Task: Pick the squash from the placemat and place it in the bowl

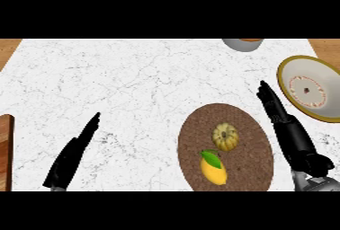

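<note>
Both hands are black throughout, with a dull, matte surface and no markings. The left hand point(72, 155), at the near left, shows as a long, thin, blade-like shape that tapers to a narrow point at its far end and widens toward the near edge, where a small patch of grey forearm just shows. The right hand point(287, 123), at the right, is bulkier: slim, segmented fingers at the far end, a broader palm, then a rounded knobbly black wrist. Below the wrist, at the near right corner, the grey forearm point(317, 185) begins, with pale and darker grey facets.
</note>
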